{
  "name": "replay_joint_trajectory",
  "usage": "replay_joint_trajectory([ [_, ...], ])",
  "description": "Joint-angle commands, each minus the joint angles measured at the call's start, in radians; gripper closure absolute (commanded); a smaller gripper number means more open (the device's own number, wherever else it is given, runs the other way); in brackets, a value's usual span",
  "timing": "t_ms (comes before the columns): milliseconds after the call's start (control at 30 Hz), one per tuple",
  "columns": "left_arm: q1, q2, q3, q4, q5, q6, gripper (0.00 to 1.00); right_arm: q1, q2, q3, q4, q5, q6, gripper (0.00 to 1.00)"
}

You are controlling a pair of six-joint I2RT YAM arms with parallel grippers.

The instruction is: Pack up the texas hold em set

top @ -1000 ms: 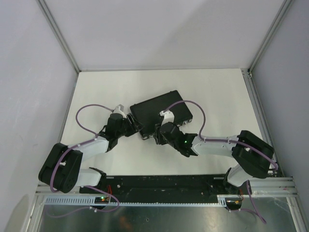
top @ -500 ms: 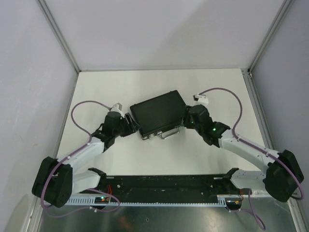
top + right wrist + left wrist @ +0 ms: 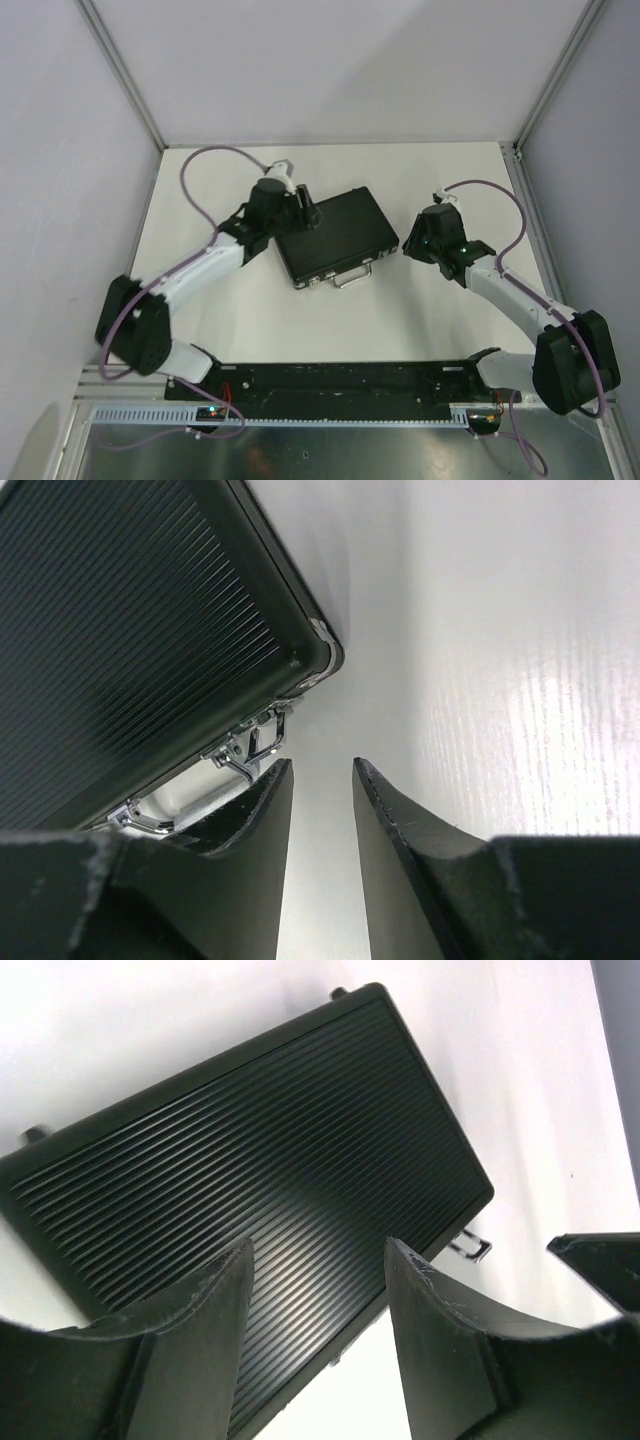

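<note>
The texas hold em set is a small black ribbed briefcase [image 3: 337,235], closed and lying flat on the white table, with its silver handle [image 3: 352,277] toward the arms. Chips, dice, cards and buttons are hidden. My left gripper [image 3: 303,208] is open and empty, hovering over the case's far left edge. In the left wrist view the ribbed lid [image 3: 250,1150] fills the space beyond the left gripper [image 3: 318,1260]. My right gripper [image 3: 408,247] is slightly open and empty, just right of the case. In the right wrist view the right gripper [image 3: 322,770] is beside the case corner [image 3: 130,630] and handle [image 3: 190,800].
The white table [image 3: 460,190] is enclosed by grey walls and a metal frame post [image 3: 513,152]. A black rail [image 3: 330,382] with the arm bases runs along the near edge. Purple cables loop over both arms.
My left arm swung from the case's near left corner up to its far left edge. My right arm withdrew from the case's front to its right side. The case stayed put.
</note>
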Motion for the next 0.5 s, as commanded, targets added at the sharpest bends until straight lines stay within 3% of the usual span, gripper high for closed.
replay_joint_trajectory([
  [0,-0.052,0.178,0.169,0.002,0.051,0.062,0.41,-0.031,0.047,-0.005,0.071,-0.130,-0.005,0.65],
  [200,-0.134,0.395,0.379,0.003,0.132,0.192,0.42,-0.055,0.115,-0.004,0.142,-0.230,0.013,0.66],
  [333,-0.209,0.497,0.424,0.003,0.090,0.309,0.43,-0.068,0.166,-0.004,0.188,-0.279,0.028,0.73],
  [467,-0.227,0.546,0.425,0.005,0.088,0.310,0.44,-0.073,0.203,-0.004,0.217,-0.292,0.028,0.76],
])
